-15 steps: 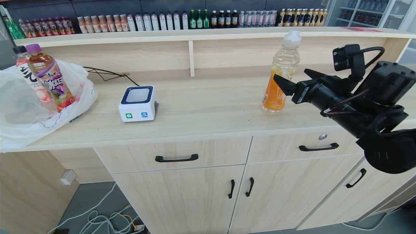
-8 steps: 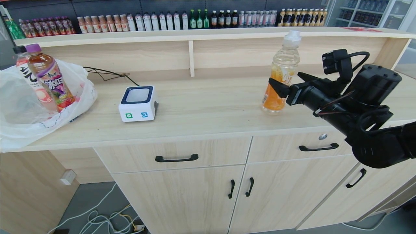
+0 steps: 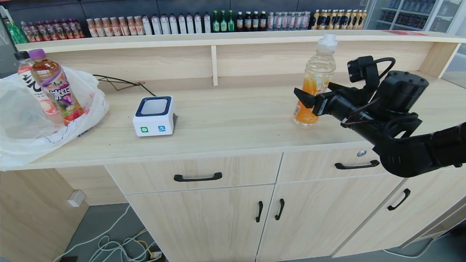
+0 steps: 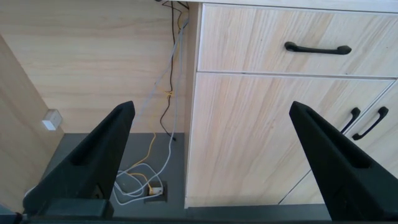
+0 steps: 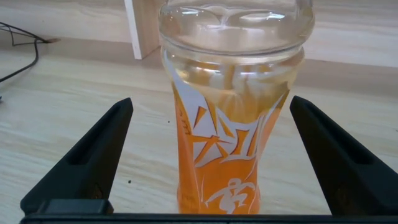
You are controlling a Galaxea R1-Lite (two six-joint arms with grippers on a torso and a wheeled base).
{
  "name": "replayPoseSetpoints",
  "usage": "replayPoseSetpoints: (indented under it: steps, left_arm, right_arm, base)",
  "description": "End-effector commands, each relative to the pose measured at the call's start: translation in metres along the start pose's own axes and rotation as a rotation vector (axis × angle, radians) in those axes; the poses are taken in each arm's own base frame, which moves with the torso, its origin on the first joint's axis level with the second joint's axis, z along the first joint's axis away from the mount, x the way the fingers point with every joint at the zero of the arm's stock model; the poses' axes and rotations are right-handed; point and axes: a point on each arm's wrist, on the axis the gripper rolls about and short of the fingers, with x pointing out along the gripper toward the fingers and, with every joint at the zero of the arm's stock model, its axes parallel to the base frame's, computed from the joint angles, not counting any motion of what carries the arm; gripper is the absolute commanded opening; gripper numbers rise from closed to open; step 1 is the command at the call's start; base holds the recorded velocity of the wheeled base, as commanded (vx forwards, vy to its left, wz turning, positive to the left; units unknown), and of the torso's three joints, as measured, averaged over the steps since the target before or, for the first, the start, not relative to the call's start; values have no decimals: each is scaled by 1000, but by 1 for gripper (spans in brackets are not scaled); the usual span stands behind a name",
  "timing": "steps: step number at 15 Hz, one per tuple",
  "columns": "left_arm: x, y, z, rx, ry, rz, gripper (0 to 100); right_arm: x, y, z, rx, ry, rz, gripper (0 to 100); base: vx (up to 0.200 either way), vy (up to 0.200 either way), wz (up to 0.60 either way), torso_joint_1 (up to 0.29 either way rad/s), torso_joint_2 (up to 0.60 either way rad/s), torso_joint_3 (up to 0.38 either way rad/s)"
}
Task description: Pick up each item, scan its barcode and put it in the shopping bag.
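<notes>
Bottle point(image 3: 320, 65) mid part-hidden by right pincer point(image 3: 314, 90).

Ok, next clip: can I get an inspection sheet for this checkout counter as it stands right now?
Surface: light wooden counter, flat.
Job's things: clear plastic bottle of orange drink upright on the counter's right; white cube scanner with blue rim mid-counter; white plastic shopping bag at the left, holding a purple-capped tea bottle and a black-capped pink bottle.
Clutter: nothing seen.
Grippers: right gripper open, fingers either side of the orange bottle, gaps on both sides; left gripper open, low, facing the cabinet front.
Cables: black cable on the counter behind the scanner; white cables on the floor.
Surroundings: row of bottled drinks behind the counter's raised ledge.
</notes>
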Motion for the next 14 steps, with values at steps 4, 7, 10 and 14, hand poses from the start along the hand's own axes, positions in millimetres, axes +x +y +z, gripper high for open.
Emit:
replayPoseSetpoints:
  steps: [4,7,10,14]
  left_arm:
    - [0,0,0,0,0,0,100]
    - [0,0,0,0,0,0,100]
    - [0,0,0,0,0,1,100]
    - [0,0,0,0,0,0,100]
  right_arm:
    - [12,-1,6,-3,-14,9,100]
    - [18,-1,1,-18,-10,11,100]
    - [30,-1,0,-20,-20,12,100]
    - [36,-1,-2,-24,-7,14,100]
  base:
    - [0,0,0,0,0,0]
    - [0,0,0,0,0,0]
    - [0,0,0,0,0,0]
    - [0,0,0,0,0,0]
